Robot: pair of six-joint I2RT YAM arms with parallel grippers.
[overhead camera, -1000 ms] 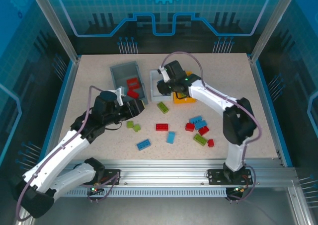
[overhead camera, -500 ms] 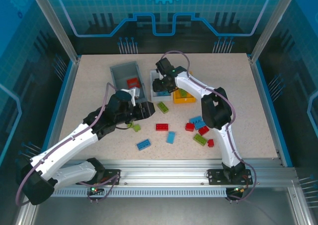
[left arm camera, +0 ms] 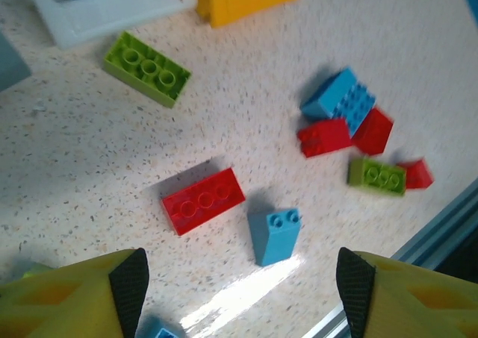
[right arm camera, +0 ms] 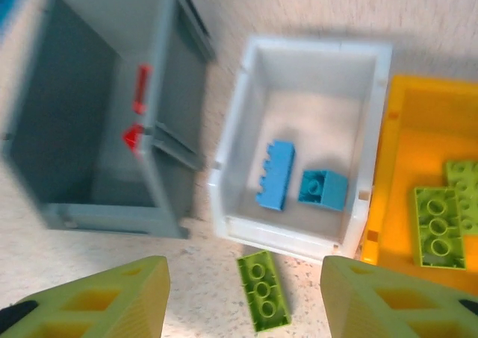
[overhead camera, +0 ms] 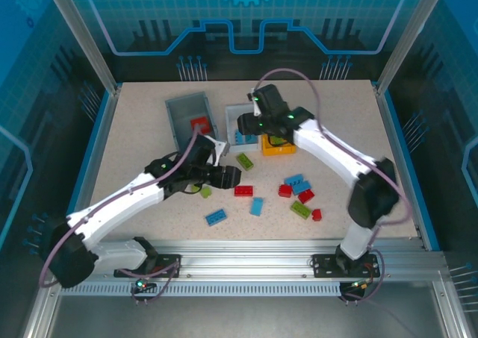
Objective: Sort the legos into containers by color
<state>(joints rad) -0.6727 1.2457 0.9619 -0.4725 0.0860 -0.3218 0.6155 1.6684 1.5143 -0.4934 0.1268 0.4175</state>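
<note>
Left gripper [left arm camera: 243, 282] seen wide open and empty, poised over a red lego [left arm camera: 203, 201] and a blue lego [left arm camera: 274, 236] on the table [left arm camera: 89, 151], right gripper [right arm camera: 243, 282] parted, nothing gripped, above the white container [right arm camera: 291, 237], two blue bricks [right arm camera: 276, 175] laid inside

Both look alike from my end: left arm [overhead camera: 127, 200] and right arm [overhead camera: 328, 148] have white link shells and black joint housings; a lilac cable [overhead camera: 287, 70] runs outside each; green status lights on the wrists; black bases. On the left gripper [left arm camera: 239, 278], fingers [left arm camera: 75, 301] are yellow with black pads; on the right gripper [right arm camera: 243, 297], lime-yellow fingers with triangular cut-outs.
</note>
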